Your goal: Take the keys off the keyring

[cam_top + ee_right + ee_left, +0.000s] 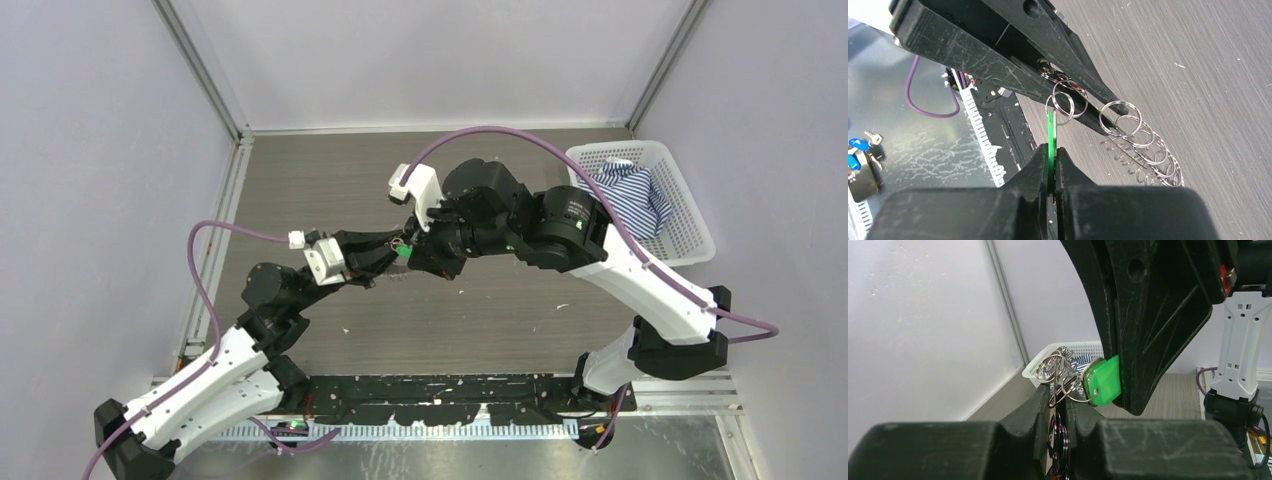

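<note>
Right wrist view, nearest the lens: right hand [1051,151], both fingers pressed together on the green-headed key [1050,127]. The key is seen edge-on, a thin green blade rising out of the grip.

The key's head is threaded on the keyring [1073,106], a thin silvery wire loop just above the right fingertips. That loop links into a chain of rings [1143,145], many small silvery split rings strung one after another and trailing off down and to the right. I cannot make out separate silvery keys among them. Whether the chain's far end touches the table [1208,75] I cannot tell.

Left wrist view: left hand [1058,397] is closed, its fingers pinching the chain of rings just beside the keyring. A cluster of loops stands up above the fingertips and more rings hang down in the narrow slot between the fingers. The green head sits to the right of the cluster, its right side tucked against the broad black finger of the right hand.

Top view: the two hands meet tip to tip over the middle of the table, green key showing between them. The whole bundle is held up off the dark wood-grain surface.

Far right corner of the table: white basket [690,235] with striped cloth [630,195] inside, well apart from the hands.
</note>
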